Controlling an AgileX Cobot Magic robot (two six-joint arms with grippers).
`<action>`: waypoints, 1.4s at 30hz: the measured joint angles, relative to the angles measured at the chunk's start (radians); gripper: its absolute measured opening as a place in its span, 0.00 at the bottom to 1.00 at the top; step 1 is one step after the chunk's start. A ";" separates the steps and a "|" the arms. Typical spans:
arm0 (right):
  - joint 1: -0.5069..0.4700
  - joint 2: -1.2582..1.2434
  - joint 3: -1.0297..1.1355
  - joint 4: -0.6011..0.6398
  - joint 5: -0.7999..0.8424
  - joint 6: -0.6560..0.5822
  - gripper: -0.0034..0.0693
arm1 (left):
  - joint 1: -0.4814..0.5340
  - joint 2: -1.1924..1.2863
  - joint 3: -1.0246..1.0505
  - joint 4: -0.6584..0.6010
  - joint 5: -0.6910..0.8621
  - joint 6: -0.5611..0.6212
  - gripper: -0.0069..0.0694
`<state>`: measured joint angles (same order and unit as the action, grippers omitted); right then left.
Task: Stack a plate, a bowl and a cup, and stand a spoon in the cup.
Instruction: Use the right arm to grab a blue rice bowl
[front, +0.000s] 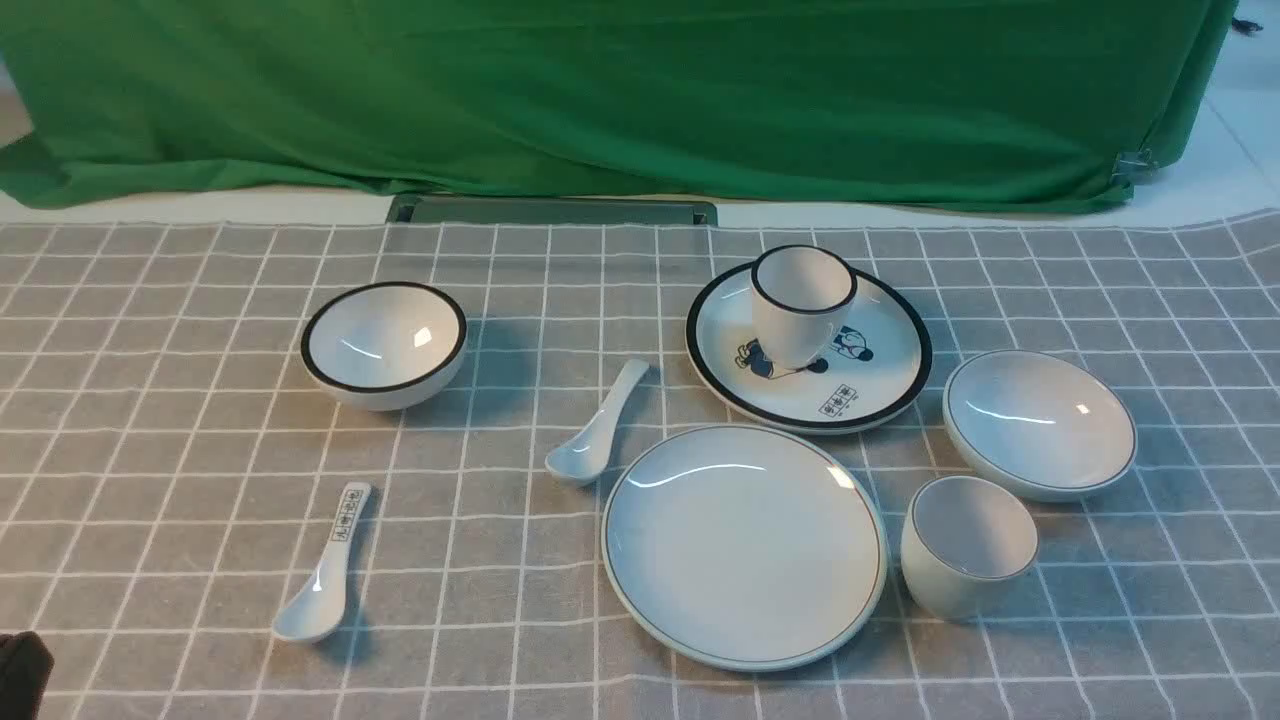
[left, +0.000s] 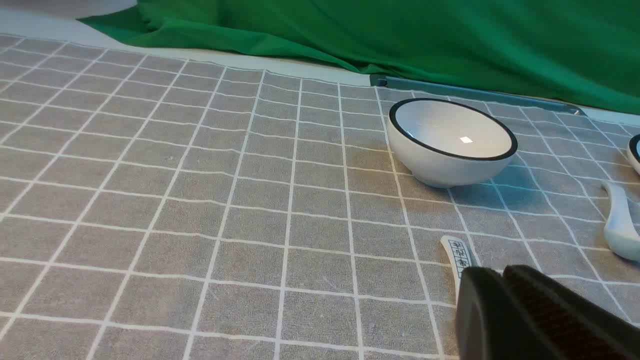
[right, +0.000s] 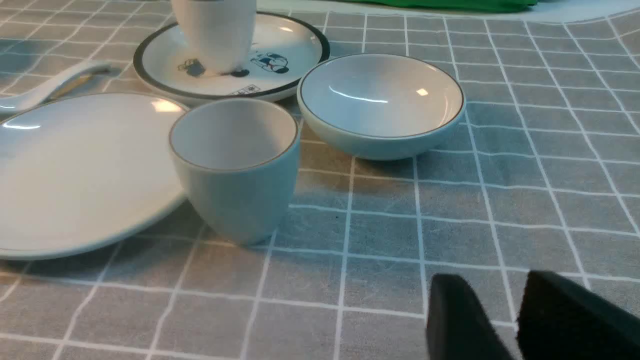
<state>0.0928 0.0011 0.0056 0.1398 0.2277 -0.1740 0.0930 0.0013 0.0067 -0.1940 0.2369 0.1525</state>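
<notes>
The plain plate (front: 743, 545) lies on the checked cloth at front centre-right. Right of it stands the squat cup (front: 967, 545), and the shallow grey-rimmed bowl (front: 1038, 422) sits behind the cup. The plain spoon (front: 597, 425) lies just left of the plate's far edge. In the right wrist view, my right gripper (right: 492, 287) is open and empty above bare cloth, short of the cup (right: 235, 170) and bowl (right: 381, 102). My left gripper (left: 500, 272) is shut and empty; only a dark corner of it shows at the front view's bottom left.
A black-rimmed bowl (front: 384, 343) sits at the left. A spoon with printed marks (front: 325, 570) lies in front of it, its handle end just beyond my left fingertips. A cartoon plate (front: 720, 330) carrying a tall black-rimmed cup (front: 800, 305) stands behind the plain plate. Green cloth hangs at the back.
</notes>
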 joint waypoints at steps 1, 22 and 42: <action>0.000 0.000 0.000 0.000 0.000 0.000 0.38 | 0.000 0.000 0.000 0.000 0.000 0.000 0.11; 0.000 0.000 0.000 0.000 0.000 0.000 0.38 | 0.000 0.000 0.000 0.000 0.000 0.000 0.11; 0.000 0.000 0.000 0.000 0.000 0.000 0.38 | 0.000 0.000 0.000 -0.492 -0.246 -0.127 0.11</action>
<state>0.0928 0.0011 0.0056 0.1398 0.2277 -0.1740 0.0930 0.0013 0.0067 -0.6861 -0.0093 0.0258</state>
